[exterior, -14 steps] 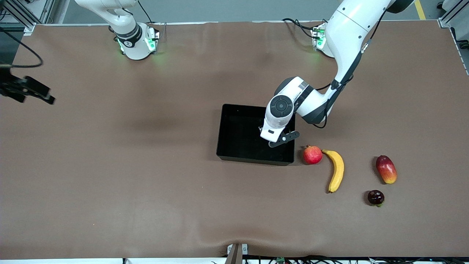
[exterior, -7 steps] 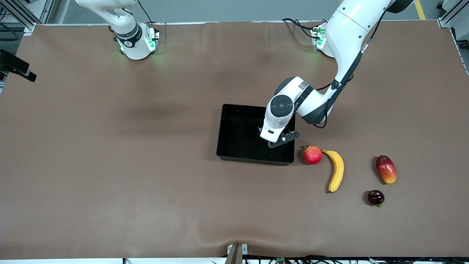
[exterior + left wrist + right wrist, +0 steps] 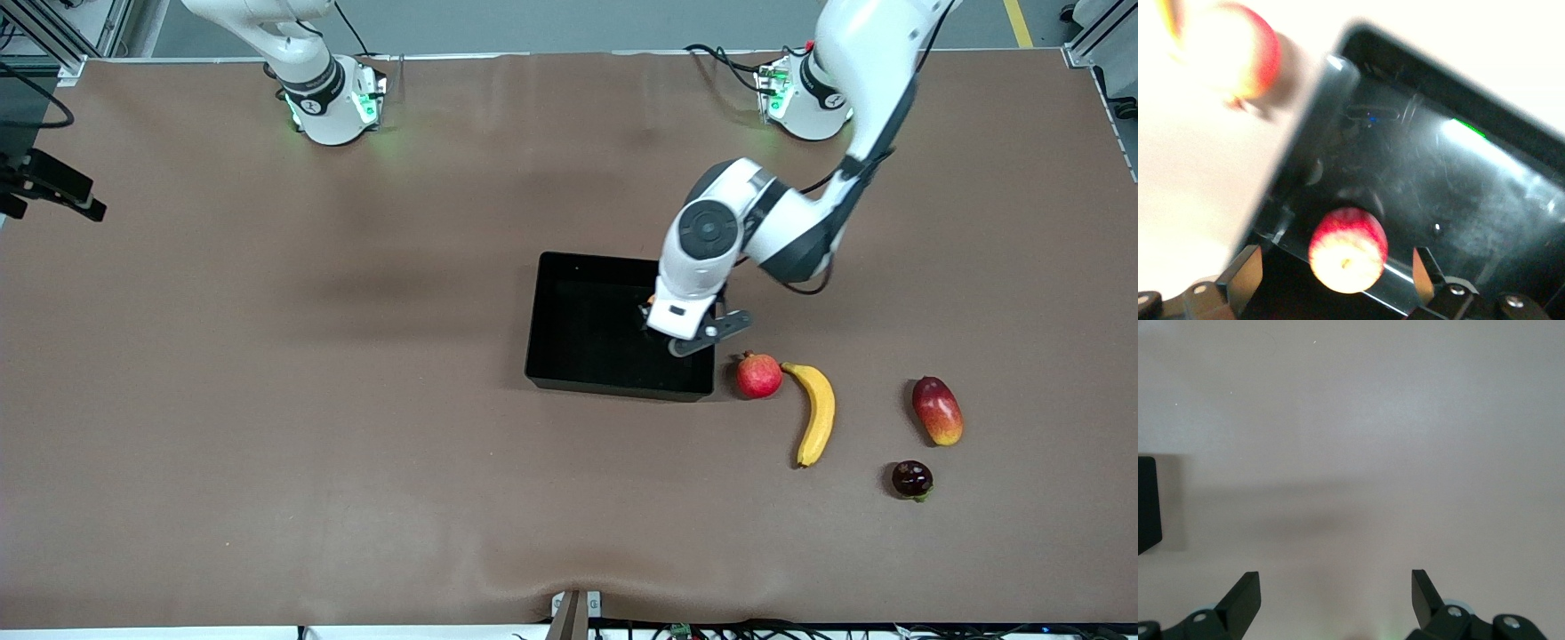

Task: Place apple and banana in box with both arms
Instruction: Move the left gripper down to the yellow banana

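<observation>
The black box (image 3: 578, 329) sits mid-table. My left gripper (image 3: 692, 336) hangs over its corner nearest the pomegranate, fingers wide open. In the left wrist view the red-and-yellow apple (image 3: 1348, 250) sits inside the box (image 3: 1458, 173) by a wall, between the open fingers (image 3: 1248, 267) of my left gripper (image 3: 1336, 270) and touching neither. The front view hides the apple under the hand. The banana (image 3: 816, 411) lies on the table beside the pomegranate, toward the left arm's end. My right gripper (image 3: 53, 187) is open and empty at the table's edge at the right arm's end (image 3: 1336, 590).
A red pomegranate (image 3: 758, 375) lies just outside the box and touches the banana's tip; it also shows in the left wrist view (image 3: 1231, 53). A red-yellow mango (image 3: 937, 410) and a small dark fruit (image 3: 912, 479) lie toward the left arm's end. The box corner (image 3: 1148, 503) shows in the right wrist view.
My left arm has risen and shifted a little toward the left arm's end, still over the box corner. My right gripper has shifted along the table's edge.
</observation>
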Robot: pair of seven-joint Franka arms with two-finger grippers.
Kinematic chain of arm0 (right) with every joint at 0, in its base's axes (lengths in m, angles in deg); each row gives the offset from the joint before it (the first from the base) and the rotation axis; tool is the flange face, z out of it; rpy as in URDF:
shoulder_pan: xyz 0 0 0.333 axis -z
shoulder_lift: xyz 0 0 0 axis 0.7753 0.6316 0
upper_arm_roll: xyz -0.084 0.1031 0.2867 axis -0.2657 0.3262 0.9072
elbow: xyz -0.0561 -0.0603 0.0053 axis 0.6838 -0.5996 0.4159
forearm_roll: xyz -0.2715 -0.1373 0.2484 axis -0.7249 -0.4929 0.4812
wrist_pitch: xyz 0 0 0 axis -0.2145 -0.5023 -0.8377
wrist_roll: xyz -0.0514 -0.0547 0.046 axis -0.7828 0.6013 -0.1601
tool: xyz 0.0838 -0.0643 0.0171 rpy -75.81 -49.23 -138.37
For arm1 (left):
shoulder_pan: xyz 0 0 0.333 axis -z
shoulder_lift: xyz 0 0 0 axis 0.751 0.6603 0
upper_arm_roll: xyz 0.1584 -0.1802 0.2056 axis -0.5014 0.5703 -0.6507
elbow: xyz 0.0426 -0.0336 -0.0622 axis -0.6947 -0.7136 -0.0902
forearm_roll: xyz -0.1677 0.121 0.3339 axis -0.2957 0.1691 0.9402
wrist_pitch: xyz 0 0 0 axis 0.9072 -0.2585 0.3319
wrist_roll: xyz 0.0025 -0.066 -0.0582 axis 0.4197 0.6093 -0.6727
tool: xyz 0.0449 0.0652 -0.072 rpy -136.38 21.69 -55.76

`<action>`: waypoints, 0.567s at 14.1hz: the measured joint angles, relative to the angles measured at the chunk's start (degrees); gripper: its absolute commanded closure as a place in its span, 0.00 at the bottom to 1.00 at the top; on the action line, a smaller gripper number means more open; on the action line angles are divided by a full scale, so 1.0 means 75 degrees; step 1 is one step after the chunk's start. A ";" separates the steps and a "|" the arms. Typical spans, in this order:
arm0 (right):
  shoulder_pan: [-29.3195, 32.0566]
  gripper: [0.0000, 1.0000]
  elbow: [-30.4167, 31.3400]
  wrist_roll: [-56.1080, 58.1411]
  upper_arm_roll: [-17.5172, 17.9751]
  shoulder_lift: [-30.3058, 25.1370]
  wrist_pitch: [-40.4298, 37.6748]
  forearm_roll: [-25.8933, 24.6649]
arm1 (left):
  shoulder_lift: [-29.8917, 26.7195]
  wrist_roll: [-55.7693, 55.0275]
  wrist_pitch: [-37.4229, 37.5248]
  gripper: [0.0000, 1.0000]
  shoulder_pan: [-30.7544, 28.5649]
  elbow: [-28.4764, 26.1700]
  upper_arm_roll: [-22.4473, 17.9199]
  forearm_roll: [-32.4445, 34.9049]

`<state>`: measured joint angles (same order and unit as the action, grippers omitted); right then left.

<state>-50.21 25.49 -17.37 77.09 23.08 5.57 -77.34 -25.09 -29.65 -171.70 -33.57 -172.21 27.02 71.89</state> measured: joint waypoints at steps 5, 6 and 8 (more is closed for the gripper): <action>-0.0008 0.00 0.0033 0.0002 0.0009 0.0097 0.0037 -0.0009 | -0.0593 0.1533 0.0495 0.00 -0.1467 -0.0045 -0.0023 0.0000; -0.0009 0.00 0.0032 0.0002 0.0010 0.0097 0.0038 -0.0010 | -0.0541 0.2009 0.0484 0.00 -0.1850 -0.0076 -0.0029 0.0007; -0.0010 0.00 0.0012 0.0002 0.0011 0.0097 0.0086 -0.0013 | -0.0312 0.3212 0.0147 0.00 -0.2682 -0.0103 -0.0057 0.0093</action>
<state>-50.28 25.58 -17.36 77.18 23.81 6.22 -77.44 -27.43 -5.56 -170.60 -53.68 -172.98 26.59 72.58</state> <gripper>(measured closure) 0.000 0.000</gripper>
